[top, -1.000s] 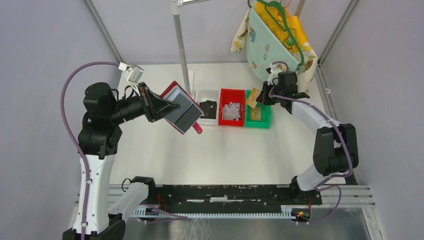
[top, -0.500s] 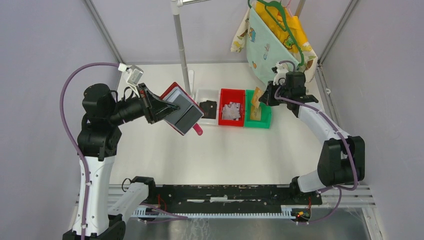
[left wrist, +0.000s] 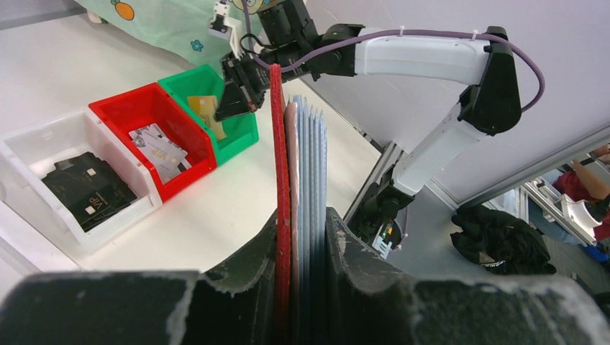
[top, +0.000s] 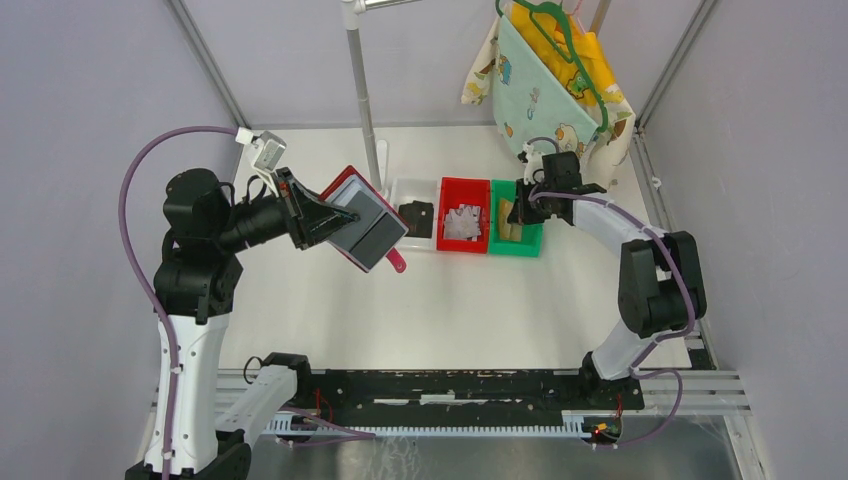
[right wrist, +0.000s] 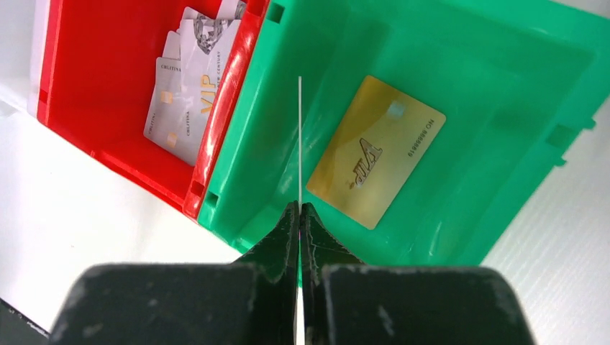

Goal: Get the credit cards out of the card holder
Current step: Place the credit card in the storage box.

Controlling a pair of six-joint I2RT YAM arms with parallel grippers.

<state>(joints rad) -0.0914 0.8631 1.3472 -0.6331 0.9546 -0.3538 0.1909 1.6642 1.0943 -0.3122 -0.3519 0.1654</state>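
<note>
On my left, the left gripper (left wrist: 302, 241) is closed down narrow on the card holder (top: 362, 222). One finger presses the dark red cover and the other presses the stack of clear greyish sleeves (left wrist: 311, 165). From that wrist camera the holder rises edge-on between the fingers. From above I see it held tilted, up off the table (top: 430, 310), with its pink closing tab (top: 396, 260) hanging at the low corner.

Just right of it, three bins stand in a row, touching. The white bin (top: 400, 190) holds several black cards (left wrist: 90, 190). The red bin (top: 463, 183) holds silver-white VIP cards (right wrist: 183, 93). The green bin (right wrist: 503, 108) has one gold credit card (right wrist: 374, 151) lying flat on its floor.

The right gripper (right wrist: 299, 210) hangs over the green bin, close to the wall next to the red bin. Its jaws are pressed together on a second card (right wrist: 299, 136), which its own camera shows only as a thin pale edge pointing down into the bin. I cannot tell whether that card touches the floor of the bin.

Behind the bins on the right, a patterned cloth (top: 545, 100) hangs from a green hanger.
</note>
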